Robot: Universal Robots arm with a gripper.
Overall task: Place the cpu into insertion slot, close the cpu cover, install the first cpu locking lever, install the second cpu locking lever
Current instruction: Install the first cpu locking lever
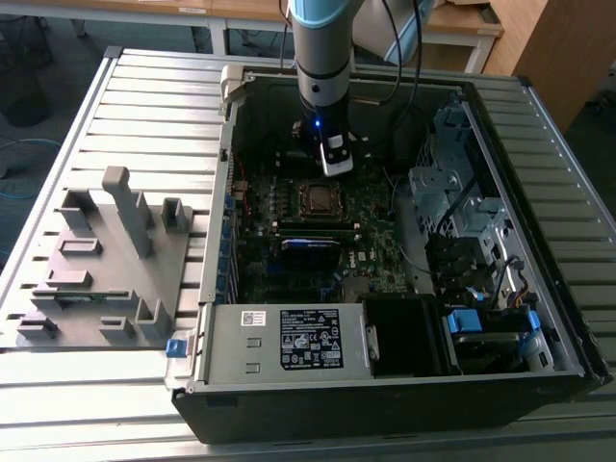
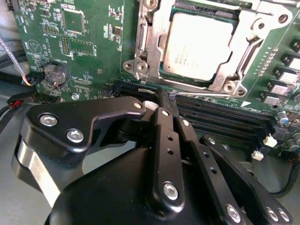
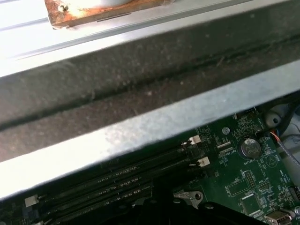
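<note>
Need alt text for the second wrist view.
The cpu lies framed by the silvery cpu cover on the green motherboard. The black gripper looms in the foreground, near the memory slots.

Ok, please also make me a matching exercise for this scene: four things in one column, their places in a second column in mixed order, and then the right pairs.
Things:
1. cpu
2. coin battery
3. grey fixture block
4. hand

Places:
A. on the slatted table, outside the computer case, at the exterior view's left
B. framed by the cut-out of the cpu cover
C. at the arm's end, hanging over the motherboard
D. in a round black holder on the motherboard

Pairs: 1-B, 2-D, 3-A, 4-C.
</note>
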